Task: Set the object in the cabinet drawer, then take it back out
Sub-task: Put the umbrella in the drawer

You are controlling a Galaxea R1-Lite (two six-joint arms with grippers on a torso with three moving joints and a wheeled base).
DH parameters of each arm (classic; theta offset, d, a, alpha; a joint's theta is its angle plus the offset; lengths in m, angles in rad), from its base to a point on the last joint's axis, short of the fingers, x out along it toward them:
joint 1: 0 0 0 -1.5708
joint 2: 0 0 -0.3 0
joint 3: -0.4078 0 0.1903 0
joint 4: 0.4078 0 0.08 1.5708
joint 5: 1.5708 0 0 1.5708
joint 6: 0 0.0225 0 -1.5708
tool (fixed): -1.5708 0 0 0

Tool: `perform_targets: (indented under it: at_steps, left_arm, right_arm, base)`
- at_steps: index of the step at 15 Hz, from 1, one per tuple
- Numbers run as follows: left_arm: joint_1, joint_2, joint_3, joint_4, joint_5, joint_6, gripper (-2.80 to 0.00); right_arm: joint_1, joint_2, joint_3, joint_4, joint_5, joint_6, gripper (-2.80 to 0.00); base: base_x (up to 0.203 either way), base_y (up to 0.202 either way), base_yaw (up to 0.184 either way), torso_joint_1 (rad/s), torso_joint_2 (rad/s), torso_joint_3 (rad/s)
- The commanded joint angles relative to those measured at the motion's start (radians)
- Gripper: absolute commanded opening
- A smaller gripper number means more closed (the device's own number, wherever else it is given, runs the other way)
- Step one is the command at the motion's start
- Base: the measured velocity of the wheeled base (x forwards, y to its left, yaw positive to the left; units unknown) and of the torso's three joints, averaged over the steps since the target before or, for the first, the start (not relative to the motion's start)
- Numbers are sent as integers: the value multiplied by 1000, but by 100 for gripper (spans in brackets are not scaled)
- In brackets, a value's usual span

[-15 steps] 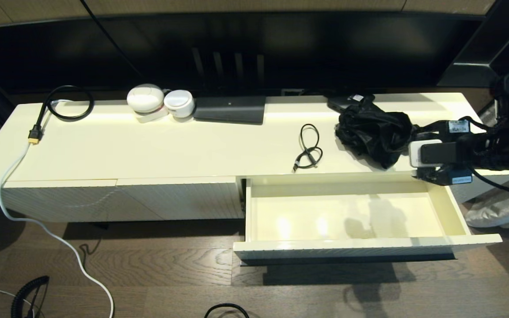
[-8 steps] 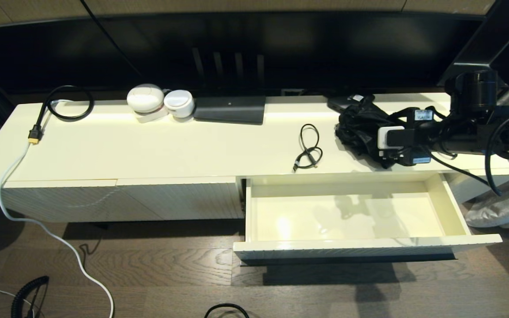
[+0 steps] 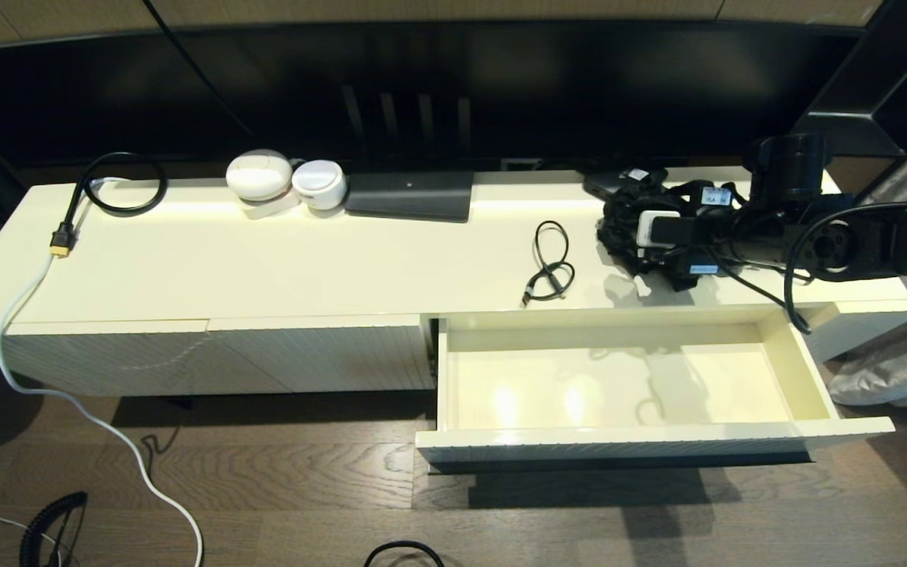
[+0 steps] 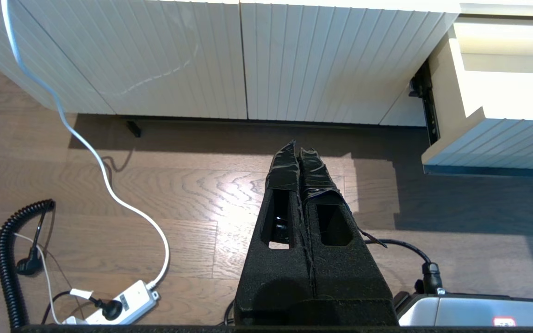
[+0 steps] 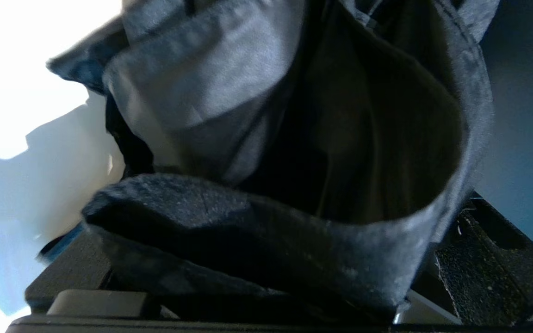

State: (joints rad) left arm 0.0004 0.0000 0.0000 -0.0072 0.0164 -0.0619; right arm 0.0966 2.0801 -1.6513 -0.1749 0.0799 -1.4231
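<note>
Head view: right claw is being pressed into black cloth bundle on desk, fingers spread around folds. Cabinet drawer gaping, unfilled. Next likely required: pinch, lift, lower inside. Left claw pressed together, parked.

Cream-white cabinet drawer with vertically ribbed front, glossy cream worktop, crumpled black cloth bag, black looped cable, brown wood-grain floor

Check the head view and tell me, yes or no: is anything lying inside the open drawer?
No, the drawer shows only its bare cream floor with shadows and glare.
</note>
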Motion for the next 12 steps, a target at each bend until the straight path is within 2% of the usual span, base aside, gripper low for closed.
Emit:
perform_targets:
  at_steps: [1, 3, 4, 5, 12]
  left_arm:
    - [0, 0, 0, 0, 0, -1, -280]
    - [1, 0, 0, 0, 0, -1, -280]
    - [1, 0, 0, 0, 0, -1, -280]
    - [1, 0, 0, 0, 0, -1, -280]
    - [0, 0, 0, 0, 0, -1, -280]
  right_arm:
    - [0, 44, -49, -1, -8, 1, 0]
    - [0, 49, -64, 2, -9, 1, 0]
    - [-3, 46, -60, 6, -10, 1, -238]
    - [-5, 44, -51, 8, -11, 1, -280]
    - [-8, 7, -13, 57, -43, -4, -280]
  base:
    - [0, 0, 0, 0, 0, 0]
    - [0, 0, 0, 0, 0, 0]
    - [0, 0, 0, 0, 0, 0]
    - [0, 0, 0, 0, 0, 0]
    - [0, 0, 0, 0, 0, 0]
